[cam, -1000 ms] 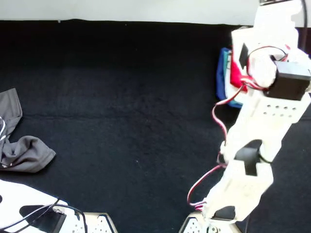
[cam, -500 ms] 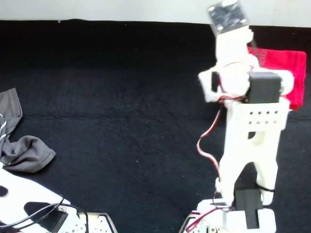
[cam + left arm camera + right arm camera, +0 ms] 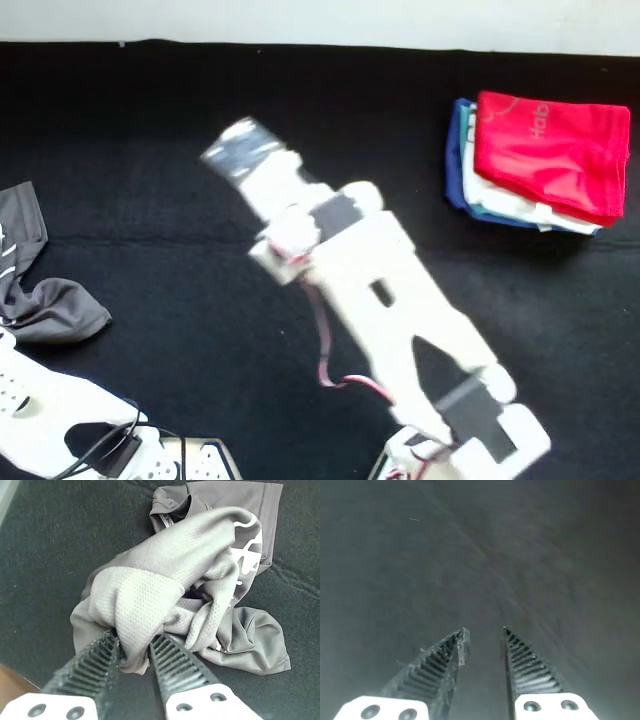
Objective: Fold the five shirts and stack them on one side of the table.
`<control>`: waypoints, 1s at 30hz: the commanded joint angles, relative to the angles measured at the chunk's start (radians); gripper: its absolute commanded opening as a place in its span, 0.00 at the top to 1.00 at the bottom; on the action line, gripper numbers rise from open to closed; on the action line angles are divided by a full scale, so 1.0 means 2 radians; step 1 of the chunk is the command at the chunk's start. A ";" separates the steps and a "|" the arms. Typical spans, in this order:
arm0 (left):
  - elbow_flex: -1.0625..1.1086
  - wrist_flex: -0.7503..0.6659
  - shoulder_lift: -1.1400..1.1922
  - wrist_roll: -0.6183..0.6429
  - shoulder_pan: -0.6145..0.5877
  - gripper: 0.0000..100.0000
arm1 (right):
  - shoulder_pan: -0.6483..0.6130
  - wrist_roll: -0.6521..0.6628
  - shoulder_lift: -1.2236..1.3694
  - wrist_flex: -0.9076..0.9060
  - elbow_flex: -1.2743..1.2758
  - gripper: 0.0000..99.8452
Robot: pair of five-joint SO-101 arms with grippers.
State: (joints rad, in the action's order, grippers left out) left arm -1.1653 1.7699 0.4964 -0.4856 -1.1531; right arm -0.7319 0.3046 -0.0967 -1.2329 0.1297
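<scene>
At the left edge of the tabletop [image 3: 200, 100] lies the grey shirt [image 3: 45, 300], crumpled in a heap with its folds twisted over one another; it appears to be the one not yet folded. The step in hand looks to be drawing it toward the middle of the tabletop, where there is room to spread it. To do that well the pull should be slow and low, so that the mesh cloth slides and opens rather than bunching tighter. The second hand would best take an opposite edge or shoulder, so that the shirt can be laid flat before any fold is made. A hold on a loose inner fold may only lift a lump, so one nearer a hem or the collar would likely serve better. The left hand [image 3: 134, 639], over the shirt, is clamped on a bunched fold, the cloth pinched between its ribbed fingers [image 3: 175, 662]. The right arm [image 3: 390, 290] stretches slantwise across the middle. The right hand [image 3: 484, 632] has its fingers a little apart, holds nothing and hangs over bare tabletop. Near the far right corner rests the stack [image 3: 505, 203] of folded shirts, the red shirt [image 3: 550, 145] on top, white and blue beneath.
</scene>
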 commanded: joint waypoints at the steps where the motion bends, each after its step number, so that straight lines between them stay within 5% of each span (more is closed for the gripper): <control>1: -0.007 0.002 -0.035 0.012 0.000 0.99 | -0.065 -0.005 0.083 0.016 -0.068 0.89; 8: -0.035 0.002 -0.059 0.073 0.106 0.99 | -0.053 -0.066 0.209 -0.115 -0.253 0.89; 24: -0.036 -0.020 -0.249 0.090 0.547 0.99 | 0.254 -0.044 0.095 -0.210 -0.273 0.89; 30: -0.036 -0.091 -0.292 0.090 0.639 0.99 | 0.333 -0.042 0.066 -0.221 -0.272 0.89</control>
State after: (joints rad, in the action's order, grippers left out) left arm -1.2006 1.6563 -0.0238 -0.3122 0.0591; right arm -0.1366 0.2094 0.0921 -1.6625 -0.3736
